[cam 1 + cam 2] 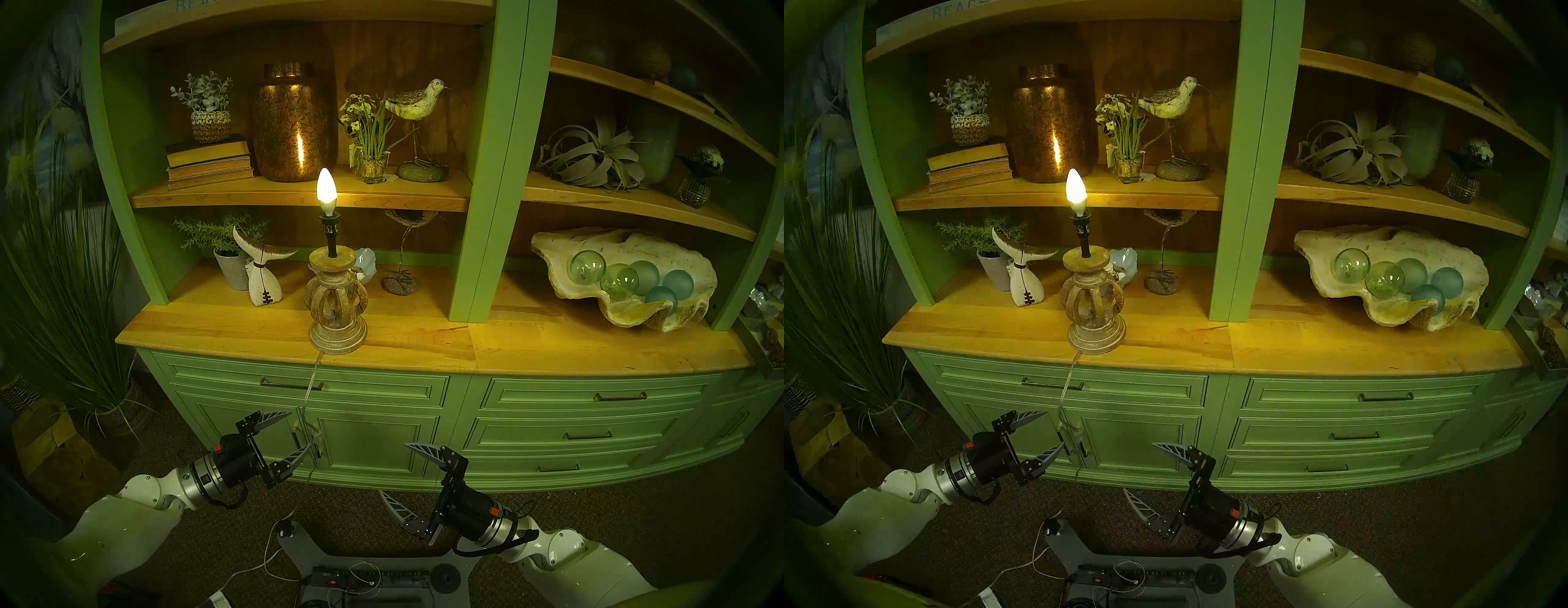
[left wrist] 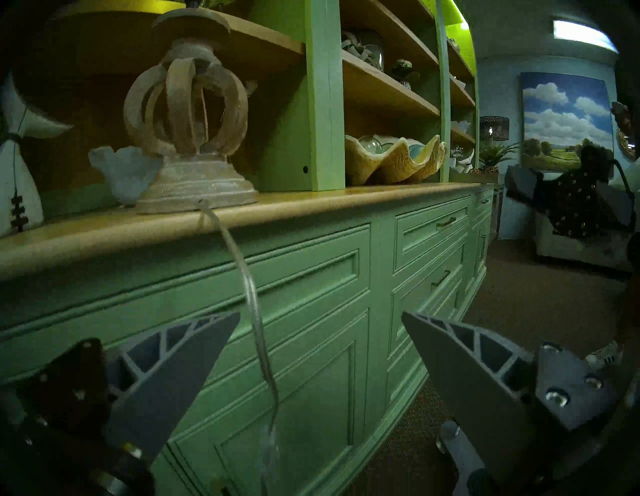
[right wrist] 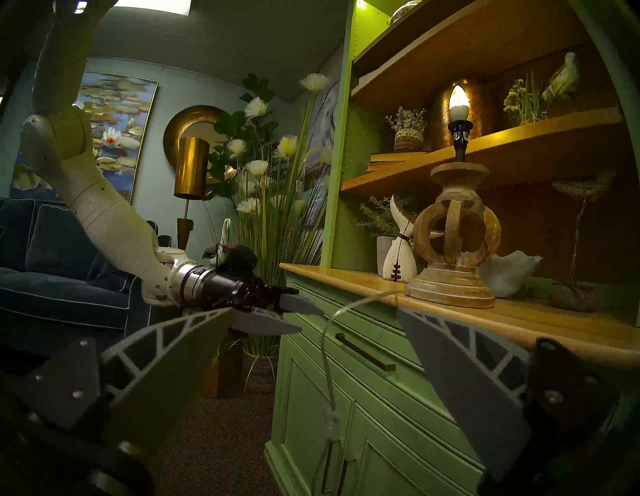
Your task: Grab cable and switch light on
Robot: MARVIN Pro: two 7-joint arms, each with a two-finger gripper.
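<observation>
1. The cable (image 1: 312, 382), thin and clear, leaves the foot of the light (image 1: 337, 305), bends over the front edge of the table (image 1: 424, 344) and hangs down before the green cabinet doors (image 1: 373, 441). Its small clear switch block (image 1: 313, 437) hangs level with the left tool.
2. The light stands upright at the front edge of the table, its candle-shaped bulb (image 1: 326, 189) glowing.
3. Left tool (image 1: 297, 435): released, jaws spread wide. In the left wrist view the cable (image 2: 254, 304) runs down between the two fingers (image 2: 180, 374); in the head views the lower fingertip lies at the switch block, though contact cannot be told.
4. Right tool (image 1: 401, 477): released, jaws spread wide, holding nothing, low before the cabinet and well to the right of the cable.
5. Behind the light on the table: a white whale-tail figure (image 1: 263, 271) and a potted plant (image 1: 225, 250). On the shelf above stands a copper vase (image 1: 292, 127).
</observation>
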